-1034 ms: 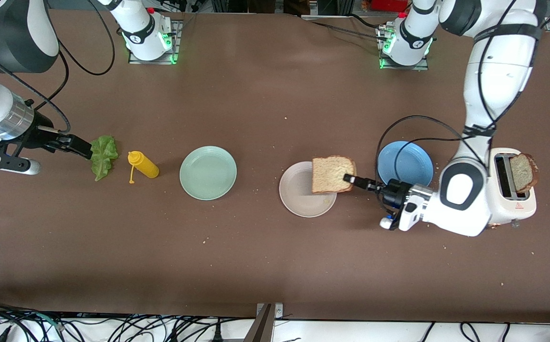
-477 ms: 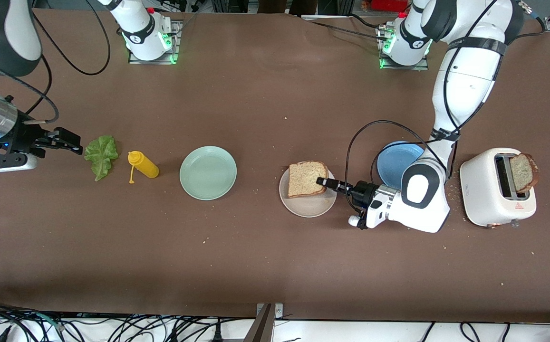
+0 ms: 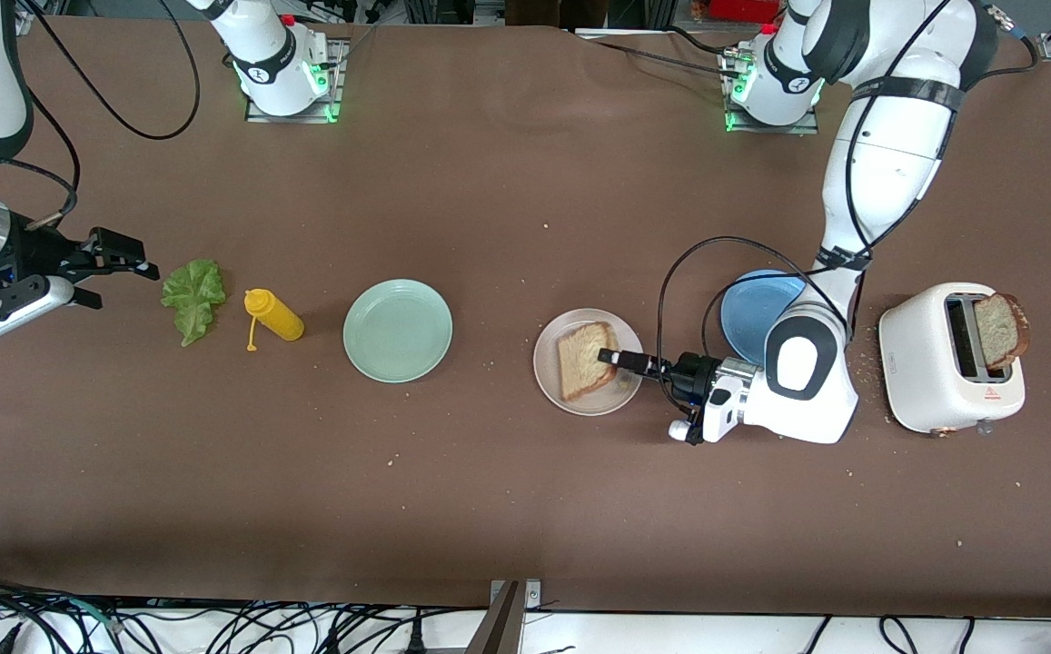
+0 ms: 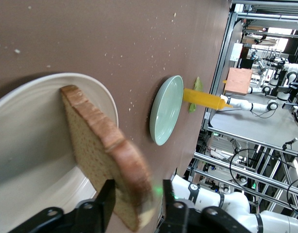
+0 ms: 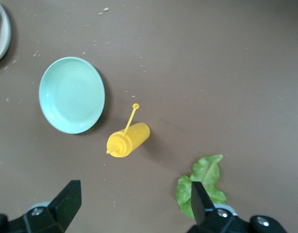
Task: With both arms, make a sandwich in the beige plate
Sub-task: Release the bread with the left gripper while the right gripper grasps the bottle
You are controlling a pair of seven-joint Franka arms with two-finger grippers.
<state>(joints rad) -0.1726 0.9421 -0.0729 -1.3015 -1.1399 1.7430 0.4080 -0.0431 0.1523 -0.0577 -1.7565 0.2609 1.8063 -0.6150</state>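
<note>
Toast [image 3: 586,359]: now down in the beige plate [image 3: 550,380], leaning on its rim.
Left gripper [image 3: 611,357]: fingers loosening, toast between them.
Right gripper [image 3: 130,257]: wide open, empty, backed off lettuce [image 3: 192,296].
Next: lettuce, I think.

Left gripper [image 3: 609,356] low, part-open; right gripper [image 3: 130,265] wide open.

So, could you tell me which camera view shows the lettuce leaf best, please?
The front view: the whole lettuce leaf lies flat on the table beside the yellow bottle. The right wrist view cuts it off behind a finger; the left wrist view shows only a sliver.
</note>
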